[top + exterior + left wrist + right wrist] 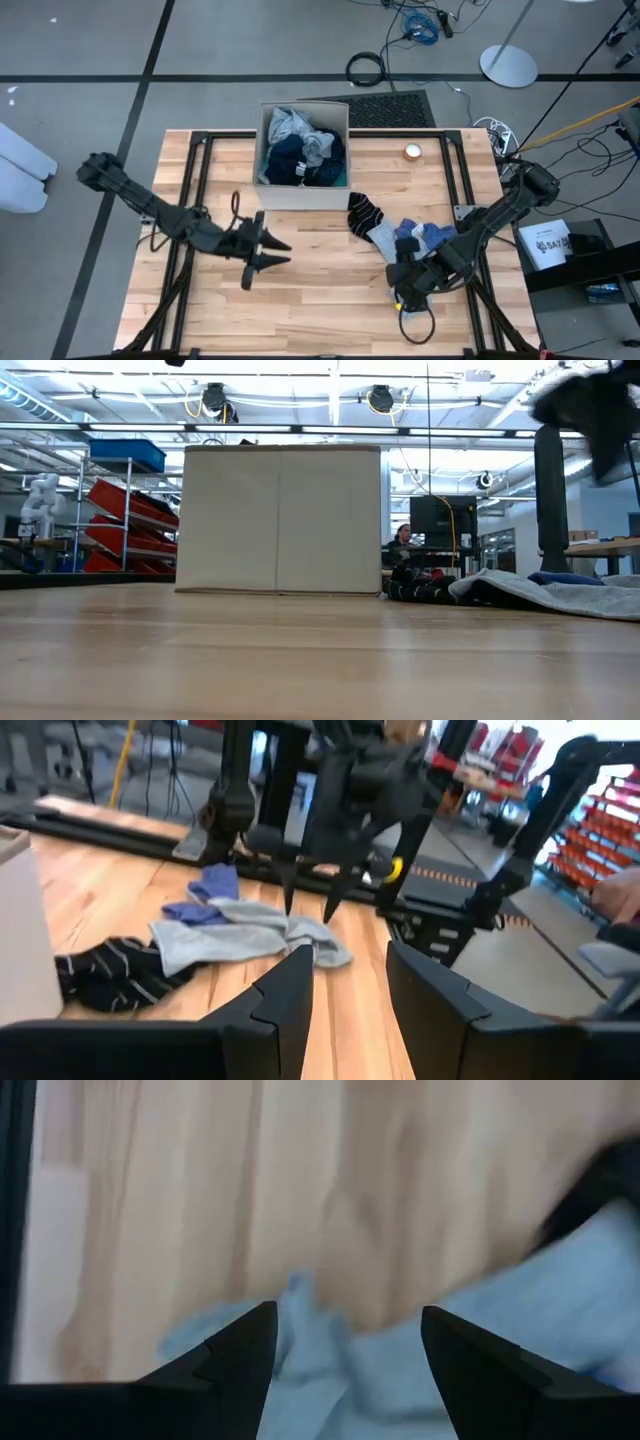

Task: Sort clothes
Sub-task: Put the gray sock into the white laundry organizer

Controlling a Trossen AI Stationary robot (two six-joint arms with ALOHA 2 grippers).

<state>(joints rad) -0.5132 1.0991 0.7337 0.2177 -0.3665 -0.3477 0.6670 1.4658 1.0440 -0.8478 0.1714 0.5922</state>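
Note:
A beige box (303,190) at the table's far middle holds dark, grey and turquoise clothes (303,150). To its right a small pile lies flat on the wood: a striped black sock (362,213), a grey piece (385,238) and blue pieces (428,235). My right gripper (310,905) hangs open, pointing down, a little above the grey piece (240,935), and its wrist view shows pale cloth (340,1370) below the fingers. My left gripper (272,250) stands open over bare wood left of the pile, pointing level toward it, with nothing between its fingers (290,995).
A small round object (412,151) lies at the far right of the table. Black frame rails (465,190) run along the sides. In the low view the box (280,520) stands at the far middle, the pile (540,590) to its right. Bare wood (300,300) spans the near side.

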